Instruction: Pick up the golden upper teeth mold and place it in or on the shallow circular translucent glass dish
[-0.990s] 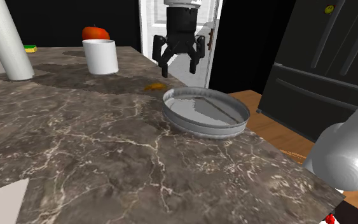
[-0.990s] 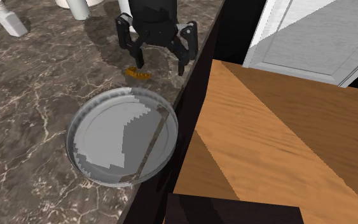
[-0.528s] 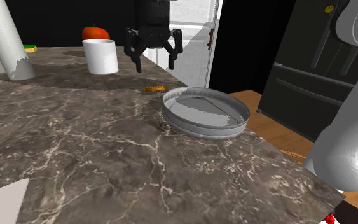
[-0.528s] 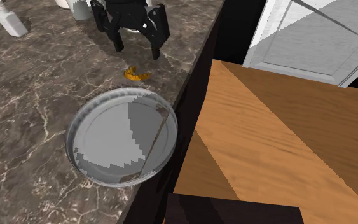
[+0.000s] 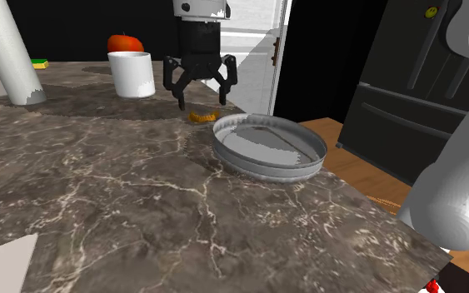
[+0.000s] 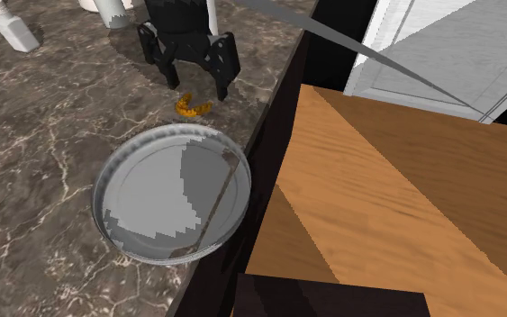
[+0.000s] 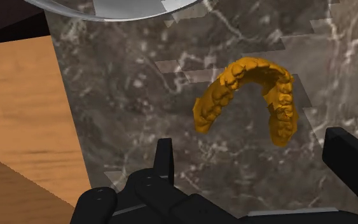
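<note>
The wrist view's edge cuts off the dish (image 7: 117, 6).

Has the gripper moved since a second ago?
Yes: in the shoulder view the gripper lowered over the golden teeth mold.

Bare counter (image 5: 124, 191) surrounds the teeth mold (image 7: 254, 69); the dish (image 5: 266, 166) stands just beside it

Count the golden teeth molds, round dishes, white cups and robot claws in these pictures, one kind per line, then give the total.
Golden teeth mold: 1
Round dish: 1
White cup: 1
Claw: 1
Total: 4
</note>
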### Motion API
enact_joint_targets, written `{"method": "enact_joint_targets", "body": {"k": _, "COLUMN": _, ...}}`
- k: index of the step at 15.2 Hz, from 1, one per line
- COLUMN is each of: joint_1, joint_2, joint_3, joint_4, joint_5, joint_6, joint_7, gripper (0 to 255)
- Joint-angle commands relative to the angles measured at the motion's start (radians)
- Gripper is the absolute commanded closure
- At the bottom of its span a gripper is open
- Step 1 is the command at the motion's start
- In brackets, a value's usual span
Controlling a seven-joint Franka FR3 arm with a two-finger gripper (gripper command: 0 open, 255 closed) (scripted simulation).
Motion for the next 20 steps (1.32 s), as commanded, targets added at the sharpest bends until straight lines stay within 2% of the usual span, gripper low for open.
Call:
{"method": "enact_joint_targets", "body": {"k": 1, "joint_1": 0.0, "joint_2": -0.001, "joint_3": 0.0, "joint_4": -0.003, "joint_5": 0.001, "joint_6": 0.002, "joint_7": -0.001, "gripper": 0}}
{"method": "enact_joint_targets", "body": {"k": 5, "joint_1": 0.0, "joint_2": -0.001, "joint_3": 0.0, "joint_4": -0.003, "joint_5": 0.001, "joint_6": 0.002, "joint_7": -0.001, "gripper": 0}}
{"method": "enact_joint_targets", "body": {"k": 6, "joint_1": 0.0, "joint_2": -0.001, "joint_3": 0.0, "joint_4": -0.003, "joint_5": 0.001, "joint_6": 0.002, "joint_7": -0.001, "gripper": 255}}
{"method": "enact_joint_targets", "body": {"k": 15, "joint_1": 0.0, "joint_2": -0.001, "joint_3": 0.0, "joint_4": -0.003, "joint_5": 0.001, "joint_6": 0.002, "joint_7": -0.001, "gripper": 255}}
{"method": "enact_joint_targets", "body": {"k": 20, "joint_1": 0.004, "joint_2": 0.024, "joint_3": 0.005, "joint_4": 0.092, "joint_5": -0.013, "joint_6": -0.071, "joint_7": 0.008, "gripper": 255}}
